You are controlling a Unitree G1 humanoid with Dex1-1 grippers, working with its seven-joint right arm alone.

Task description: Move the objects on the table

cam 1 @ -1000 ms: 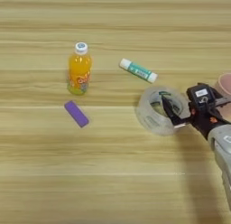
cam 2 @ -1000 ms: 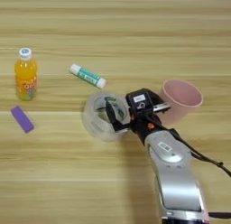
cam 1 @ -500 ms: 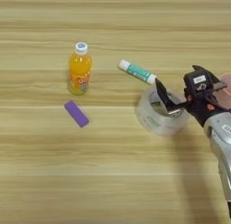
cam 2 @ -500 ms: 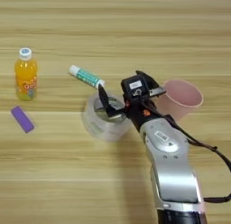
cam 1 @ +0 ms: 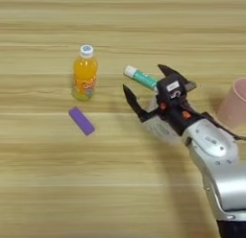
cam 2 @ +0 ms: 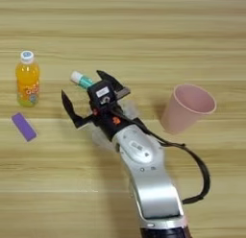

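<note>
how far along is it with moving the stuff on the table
Nothing looks clearly finished, since no goal spot shows. In hand: the right gripper hangs over the tape roll with its fingers spread wide, gripping nothing. Untouched so far: the juice bottle, upright at the left, and the purple block, flat in front of it. The glue stick and pink cup also sit apart on the table.

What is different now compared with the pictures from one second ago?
The hand moved left off the tape roll and still spreads open above it. The juice bottle, purple block and pink cup stayed; the glue stick shifted slightly.
</note>
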